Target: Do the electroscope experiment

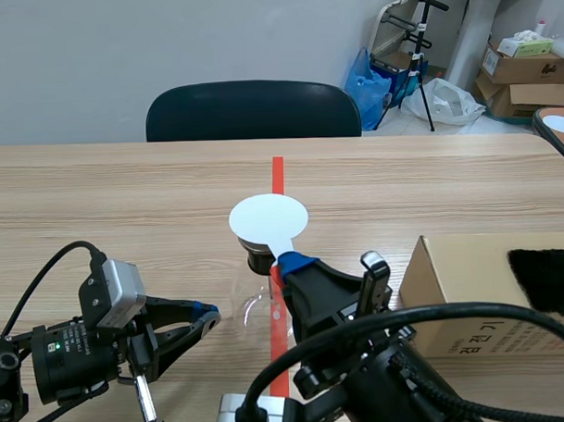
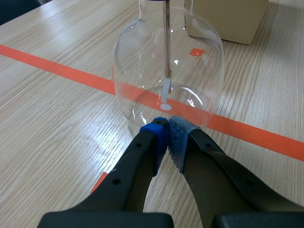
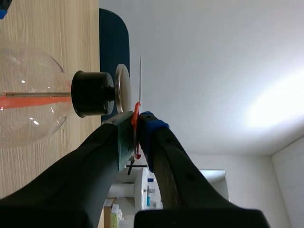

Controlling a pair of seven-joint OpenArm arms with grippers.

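Observation:
The electroscope is a clear glass flask (image 2: 166, 71) with a metal rod and small leaf inside, a black stopper (image 3: 92, 93) and a metal top disc (image 3: 122, 88). It stands on the orange tape line mid-table (image 1: 256, 304). My right gripper (image 3: 137, 122) is shut on the red handle of a thin white round paddle (image 1: 268, 218). The paddle hangs just above the top disc and hides most of that disc in the scene view. My left gripper (image 2: 166, 128) is shut on nothing, low on the table, with its tips right at the flask's base (image 1: 204, 316).
A cardboard box (image 1: 461, 302) stands on the table to the right, with a black furry cloth (image 1: 547, 280) lying on it. A dark chair (image 1: 253, 110) stands behind the table's far edge. Boxes and bags sit on the floor at the back right.

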